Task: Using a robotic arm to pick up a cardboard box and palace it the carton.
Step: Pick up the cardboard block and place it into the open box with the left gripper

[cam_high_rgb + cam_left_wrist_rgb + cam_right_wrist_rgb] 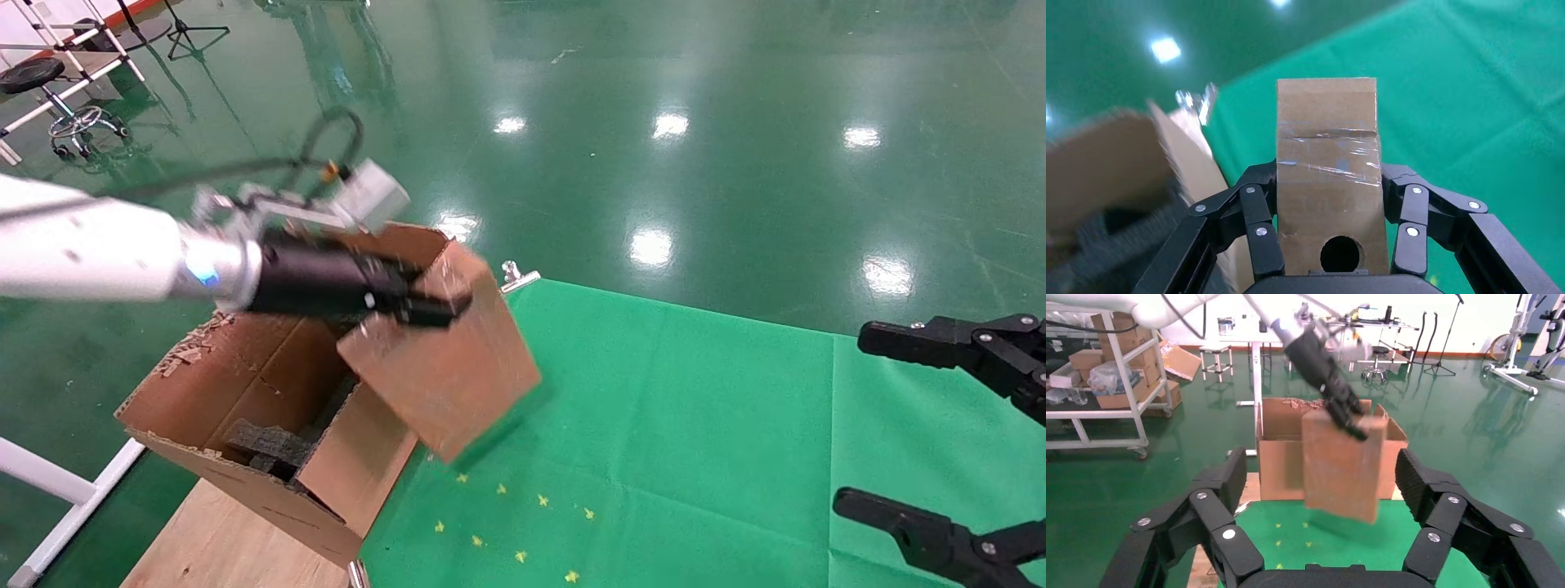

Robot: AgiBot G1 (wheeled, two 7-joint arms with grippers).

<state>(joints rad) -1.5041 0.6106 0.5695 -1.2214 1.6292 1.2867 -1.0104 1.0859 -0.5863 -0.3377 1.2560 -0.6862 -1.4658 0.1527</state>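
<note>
A: Starting at our left, we have the robotic arm (90,249) stretched out over the carton (245,392), and its left tool (425,306) is clamped on the cardboard box (445,367). The wrist view shows the fingers (1257,229) pressed against both broad sides of the taped block, so we read that as a firm pinch.

B: Where does the box sit relative to the carton?

A: It hangs in the air, tilted, at the carton's right-hand wall, partly over the opening and partly over the green bench (695,425). We hold it by its upper end so the long body hangs below the tool, which, we judge, lets it drop in end first between the torn flaps.

B: And inside the carton?

A: Black foam pieces (270,445) lie at the bottom, so we judge the box needs to go in beside or on top of them. It is not yet inside.

B: Further right?

A: Yellow marks (523,523) dot the bench near the carton. At the far right our right tool (940,425) hangs over the bench well apart from the work, its fingers spread wide and holding nothing, which keeps it clear of the transfer.
</note>
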